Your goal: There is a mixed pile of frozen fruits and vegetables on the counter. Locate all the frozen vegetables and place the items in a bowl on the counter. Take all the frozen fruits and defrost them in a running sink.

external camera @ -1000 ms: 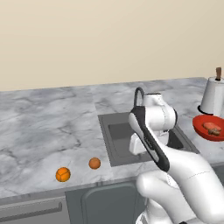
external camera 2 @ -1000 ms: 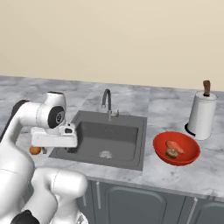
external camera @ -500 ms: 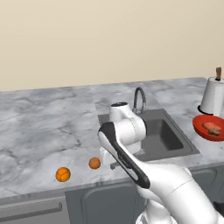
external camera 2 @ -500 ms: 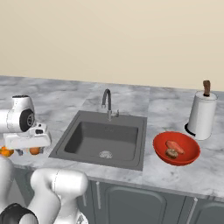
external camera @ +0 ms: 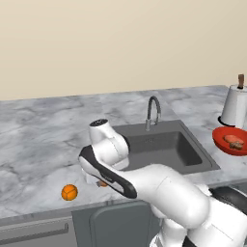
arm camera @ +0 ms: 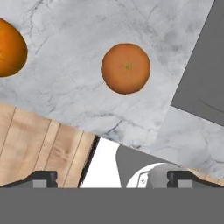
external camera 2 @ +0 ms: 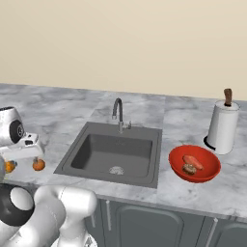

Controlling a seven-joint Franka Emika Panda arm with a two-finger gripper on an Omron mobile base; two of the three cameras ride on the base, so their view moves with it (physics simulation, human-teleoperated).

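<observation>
My gripper (arm camera: 112,177) hangs open over the counter (external camera: 43,144) near its front edge, left of the sink (external camera: 161,144), with nothing between its fingers. A plain orange ball (arm camera: 126,68) lies on the marble straight ahead of the tips and apart from them. It also shows as the orange ball (external camera 2: 38,164) and peeks out under my arm as the orange ball (external camera: 102,183). The other orange ball (external camera: 69,192), with dark segment lines, lies further left. The red bowl (external camera 2: 194,163) right of the sink holds a reddish oblong piece (external camera 2: 193,160) and a brown round piece (external camera 2: 189,169).
A curved faucet (external camera 2: 117,110) stands behind the sink basin. A white paper-towel roll (external camera 2: 223,126) with a brown knob stands behind the bowl. The counter's front edge and the wooden floor (arm camera: 39,144) lie just below my gripper.
My arm has swung left from above the sink to the front-left counter, over the two orange balls. The gripper has stayed open.
</observation>
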